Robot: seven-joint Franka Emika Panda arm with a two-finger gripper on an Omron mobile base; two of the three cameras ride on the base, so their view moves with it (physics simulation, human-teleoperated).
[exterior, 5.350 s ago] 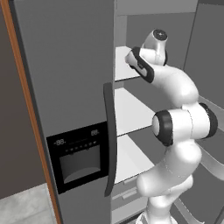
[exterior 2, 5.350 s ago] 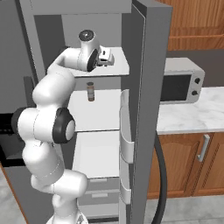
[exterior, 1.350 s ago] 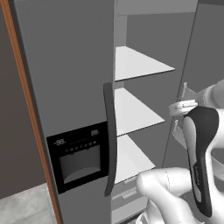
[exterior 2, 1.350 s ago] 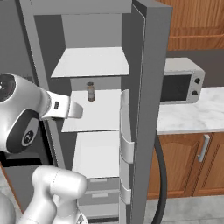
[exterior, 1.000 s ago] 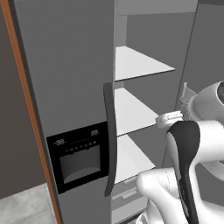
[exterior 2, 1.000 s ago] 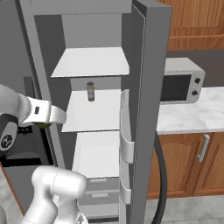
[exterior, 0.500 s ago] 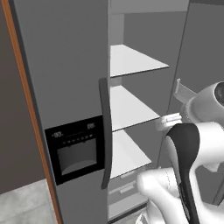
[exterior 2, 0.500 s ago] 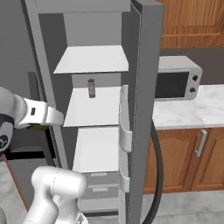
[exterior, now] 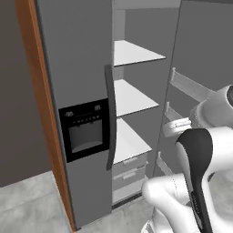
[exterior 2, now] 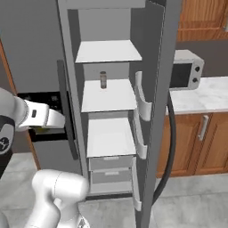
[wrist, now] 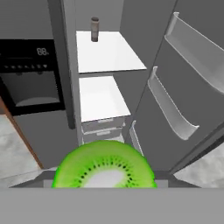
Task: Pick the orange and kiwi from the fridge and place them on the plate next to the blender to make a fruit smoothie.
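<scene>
kitchen, fridge (exterior 2: 111,102) door open, jar (exterior 2: 103,80) on mid shelf | kiwi (wrist: 104,169) at the hand, clear of the shelves | fingers closed on kiwi | judged light, soft, slick cut face: hold skin sides gently

White glossy arm (exterior: 182,200), rounded fat links w/ smooth shells. Lower right of left base view: a dark grey/black band (exterior: 198,154) curves over one link, w/ a thin seam line running down it. Left edge of right base view: a white gripper hand w/ a small dark square mark, next to a black joint (exterior 2: 5,138) bearing a pale round logo, prob. a maker's badge. Bulbous white link (exterior 2: 58,189) at bottom left there.
</scene>
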